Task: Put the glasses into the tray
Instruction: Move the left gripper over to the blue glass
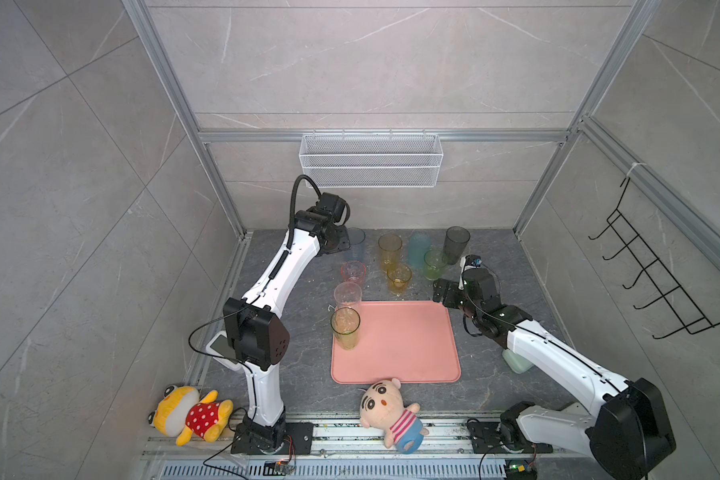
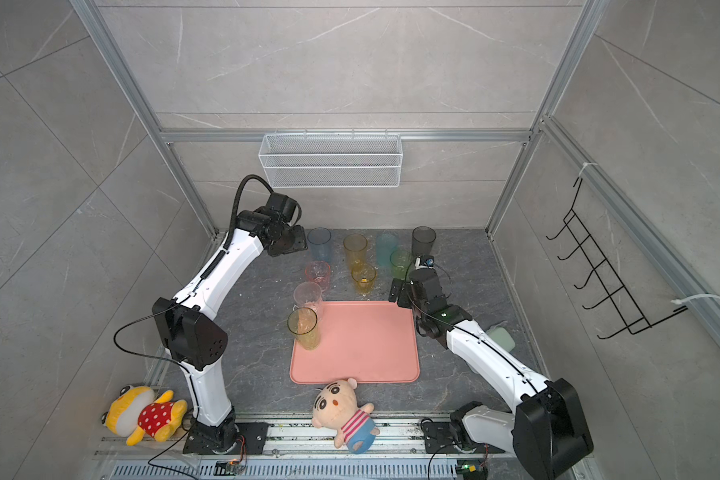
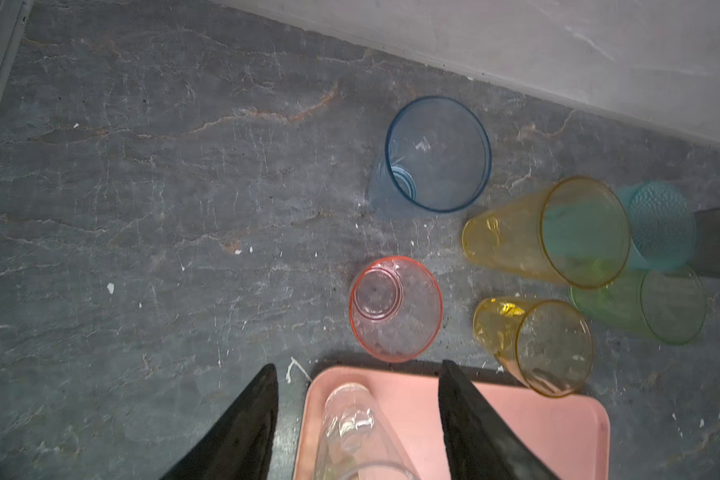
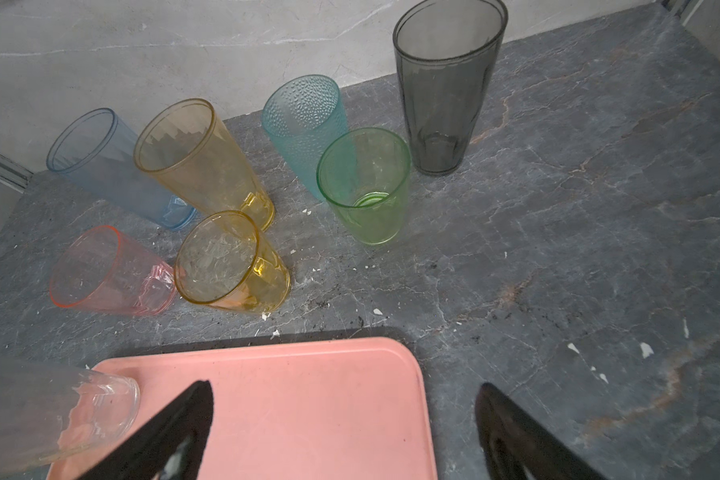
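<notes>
The salmon-pink tray [image 1: 408, 345] lies mid-floor. Two glasses stand in it along its left side: a tall yellow-green one [image 1: 345, 328] and a tall clear one [image 1: 348, 293] in the far left corner. My left gripper [image 1: 337, 245] hangs high and open. In the left wrist view its fingertips [image 3: 271, 370] flank the clear glass [image 3: 350, 419] with a gap on each side. Several glasses stand behind the tray, among them pink [image 1: 353, 272], blue [image 1: 356, 245], amber [image 1: 389, 251], green [image 1: 434, 264] and grey [image 1: 456, 245]. My right gripper [image 1: 439, 291] is open and empty over the tray's far right corner [image 4: 391, 365].
A white wire basket [image 1: 371, 160] hangs on the back wall and a black hook rack [image 1: 649, 270] on the right wall. Two plush dolls [image 1: 190, 415] [image 1: 389, 411] lie at the front edge. A pale green box [image 1: 516, 361] sits under the right arm.
</notes>
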